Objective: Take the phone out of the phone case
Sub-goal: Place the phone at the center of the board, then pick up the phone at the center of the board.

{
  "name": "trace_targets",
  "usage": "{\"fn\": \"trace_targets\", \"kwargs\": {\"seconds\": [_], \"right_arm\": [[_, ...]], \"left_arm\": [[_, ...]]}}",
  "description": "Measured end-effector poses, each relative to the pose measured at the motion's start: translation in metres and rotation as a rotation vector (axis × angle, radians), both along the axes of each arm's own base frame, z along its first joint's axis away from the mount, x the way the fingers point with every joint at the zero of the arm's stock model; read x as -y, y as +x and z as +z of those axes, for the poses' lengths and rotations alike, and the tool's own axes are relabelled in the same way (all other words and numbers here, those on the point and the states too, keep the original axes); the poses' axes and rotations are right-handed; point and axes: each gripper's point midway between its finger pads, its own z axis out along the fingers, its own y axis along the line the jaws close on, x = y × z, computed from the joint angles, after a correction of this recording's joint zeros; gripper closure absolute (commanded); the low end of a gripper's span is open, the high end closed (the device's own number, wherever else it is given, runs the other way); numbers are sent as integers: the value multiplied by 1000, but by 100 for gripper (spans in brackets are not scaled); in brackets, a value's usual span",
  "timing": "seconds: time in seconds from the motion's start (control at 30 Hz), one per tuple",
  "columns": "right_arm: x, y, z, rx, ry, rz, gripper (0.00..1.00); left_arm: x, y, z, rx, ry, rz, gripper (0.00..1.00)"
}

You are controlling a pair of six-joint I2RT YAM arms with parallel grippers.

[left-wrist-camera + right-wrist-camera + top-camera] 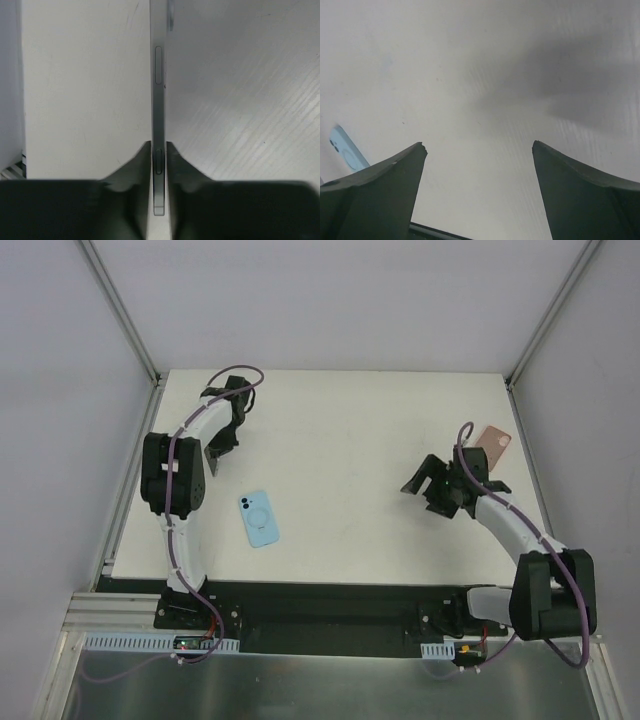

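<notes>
My left gripper (224, 436) is shut on a thin dark phone (214, 456) at the far left of the table. In the left wrist view the phone (158, 90) stands edge-on between my gripper's (158, 150) fingers, its side buttons showing. A light blue phone case (259, 518), with a ring mark and a camera cutout, lies flat on the table, near and right of the left gripper and apart from it. It also shows at the left edge of the right wrist view (345, 152). My right gripper (425, 495) is open and empty above bare table (479, 150).
A pink flat object (492, 445), like another case or phone, lies at the right of the white table (350, 440), just behind the right arm. Grey walls and metal frame posts close in the table on three sides.
</notes>
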Motion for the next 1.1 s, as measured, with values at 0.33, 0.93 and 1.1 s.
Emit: {"fn": "trace_targets", "kwargs": {"seconds": [0.33, 0.93, 1.1], "right_arm": [[-20, -69, -15, -87, -123, 127, 6], [-106, -74, -9, -62, -303, 394, 5], [-110, -72, -4, -46, -310, 393, 5]], "left_arm": [[17, 14, -12, -33, -85, -51, 27], [100, -127, 0, 39, -484, -141, 1], [124, -175, -35, -59, -526, -154, 1]]}}
